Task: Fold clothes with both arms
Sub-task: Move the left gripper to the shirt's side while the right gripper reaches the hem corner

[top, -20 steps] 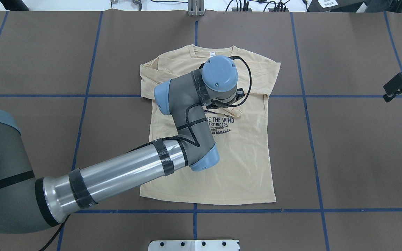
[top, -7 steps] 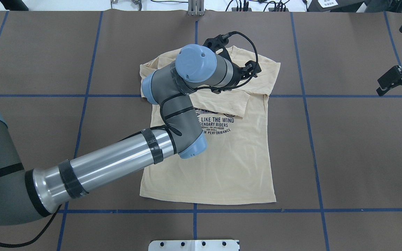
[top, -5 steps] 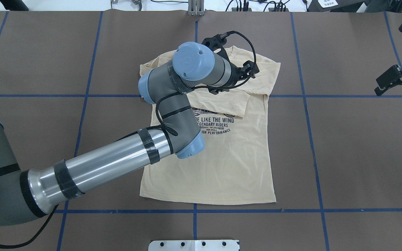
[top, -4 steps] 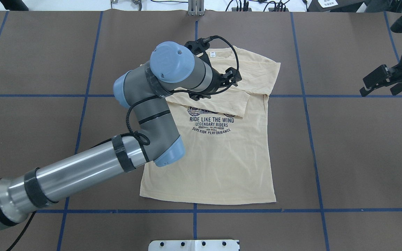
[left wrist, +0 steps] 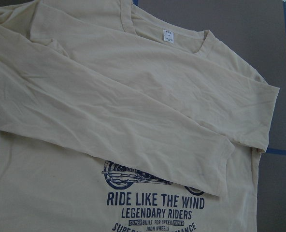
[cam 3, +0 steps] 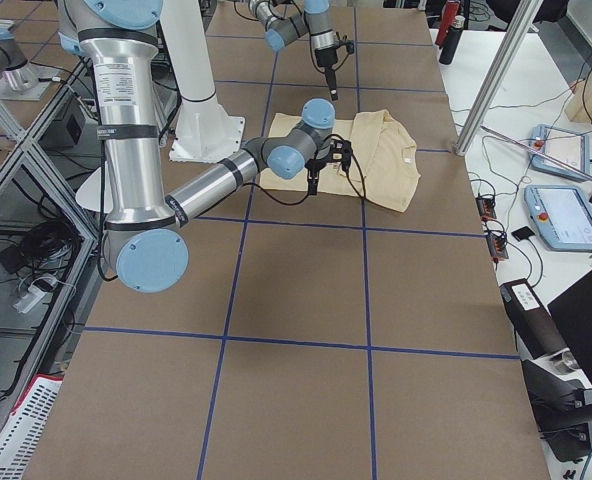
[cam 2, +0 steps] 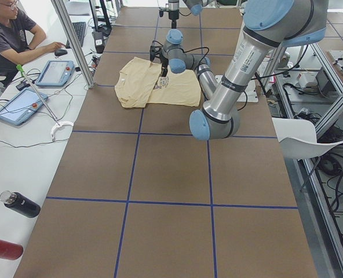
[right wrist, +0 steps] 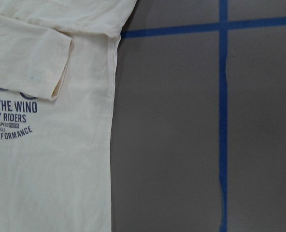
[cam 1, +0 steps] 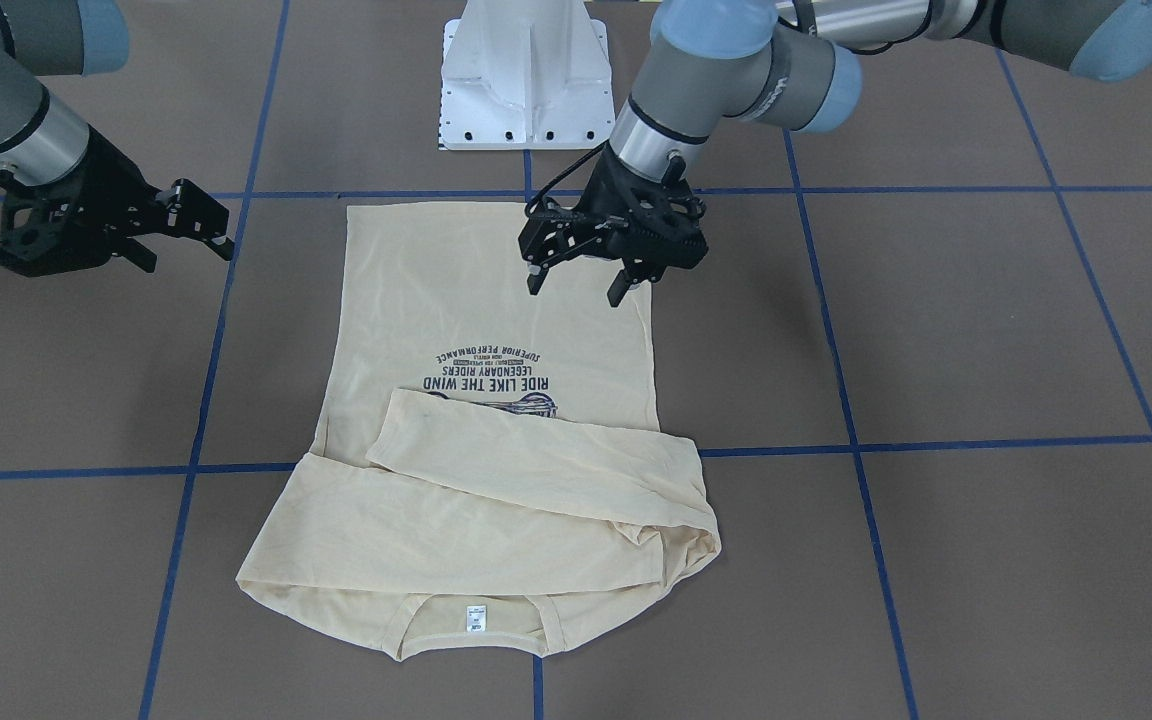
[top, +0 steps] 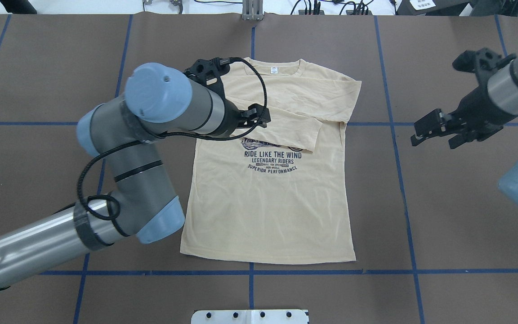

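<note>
The cream-yellow shirt (top: pixel 268 211) lies flat, print up, with its neck label (top: pixel 274 69) at the far side. Both long sleeves are folded across the chest above the navy print (top: pixel 271 160). It also shows in the front view (cam 1: pixel 436 290) and both wrist views (left wrist: pixel 133 96) (right wrist: pixel 46 169). My left gripper (top: pixel 259 118) (cam 1: pixel 576 285) is open and empty, raised above the shirt's left half. My right gripper (top: pixel 430 132) (cam 1: pixel 191 235) is open and empty, over bare table to the right of the shirt.
The white pedestal base (cam 1: pixel 526 70) stands at the near table edge. Blue tape lines (top: pixel 394 135) grid the brown table cover. An operator (cam 2: pixel 9 35) sits at a side table with tablets (cam 2: pixel 18 107) and bottles (cam 2: pixel 21 204).
My left gripper has risen off the folded sleeve and pulled back to the left, leaving the sleeve lying across the chest. My right arm has moved in toward the shirt.
</note>
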Robot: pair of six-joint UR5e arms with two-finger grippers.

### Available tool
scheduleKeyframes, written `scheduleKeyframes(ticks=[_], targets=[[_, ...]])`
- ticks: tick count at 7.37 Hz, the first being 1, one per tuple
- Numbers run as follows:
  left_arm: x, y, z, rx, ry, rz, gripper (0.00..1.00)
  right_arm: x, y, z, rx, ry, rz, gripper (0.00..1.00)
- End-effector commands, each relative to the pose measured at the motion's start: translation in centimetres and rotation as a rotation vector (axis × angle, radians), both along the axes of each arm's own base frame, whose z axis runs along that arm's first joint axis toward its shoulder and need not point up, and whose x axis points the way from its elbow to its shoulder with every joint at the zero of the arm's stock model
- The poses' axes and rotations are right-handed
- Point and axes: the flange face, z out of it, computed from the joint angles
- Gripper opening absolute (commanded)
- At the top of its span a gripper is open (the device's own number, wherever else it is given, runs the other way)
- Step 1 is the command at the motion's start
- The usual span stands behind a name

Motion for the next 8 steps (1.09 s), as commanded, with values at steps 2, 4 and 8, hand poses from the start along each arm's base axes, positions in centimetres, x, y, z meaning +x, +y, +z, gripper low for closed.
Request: scheduleKeyframes(ticks=[2, 4, 8], targets=[[-3.0, 1.8, -0.3, 0.013, 0.0, 0.0, 0.99, -9.3, 8.1, -0.1, -0.043, -0.025, 0.059, 1.0], [-3.0, 1.8, -0.3, 0.013, 0.0, 0.0, 0.99, -13.5, 11.9, -0.4, -0.012, -0.017, 0.014, 1.0], [-2.9, 1.8, -0.1, 0.011, -0.003, 0.0, 0.99, -16.4, 11.8, 1.0, -0.032, 0.022, -0.011, 0.99]])
